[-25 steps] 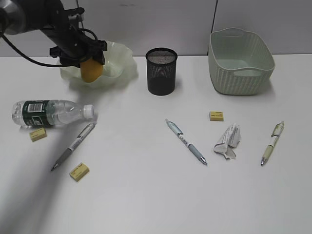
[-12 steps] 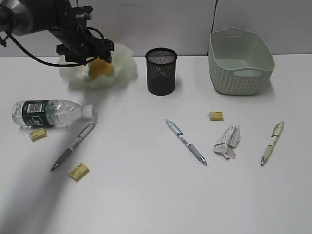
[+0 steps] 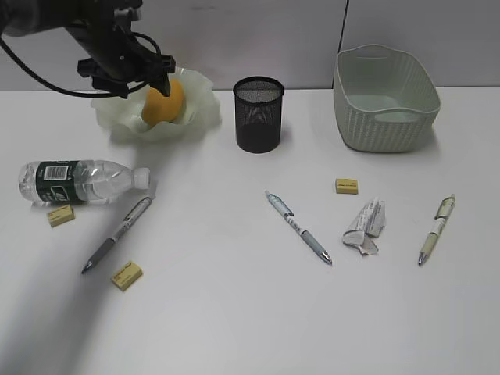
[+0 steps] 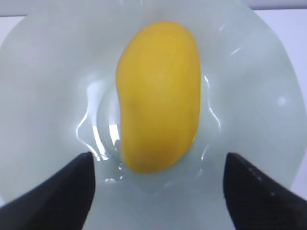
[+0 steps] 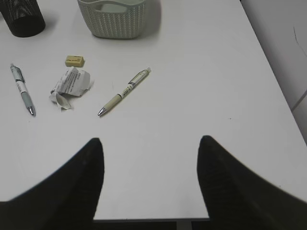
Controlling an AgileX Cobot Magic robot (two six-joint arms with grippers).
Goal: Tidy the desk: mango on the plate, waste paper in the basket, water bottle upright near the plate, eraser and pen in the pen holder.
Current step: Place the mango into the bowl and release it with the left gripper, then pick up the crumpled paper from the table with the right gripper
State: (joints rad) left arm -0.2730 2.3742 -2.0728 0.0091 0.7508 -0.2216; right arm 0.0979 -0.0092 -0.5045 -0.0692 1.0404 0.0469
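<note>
Now the mango [image 4: 158, 96] lies in the plate [image 3: 199, 105] by the desk's [image 3: 250, 312] far-left edge; the left gripper [image 4: 158, 182] stands wide open, empty. Lift straight up, clear of the rim.

Mango [image 4: 158, 96] lies in plate [image 4: 43, 96]; jaws apparently clear.

Left arm reaches in from the desk's [image 3: 250, 312] far left corner; left gripper [image 3: 129, 74] hangs there, jaws wide apart. Right gripper [image 5: 151, 143] stands open, empty, above the near right edge.
</note>
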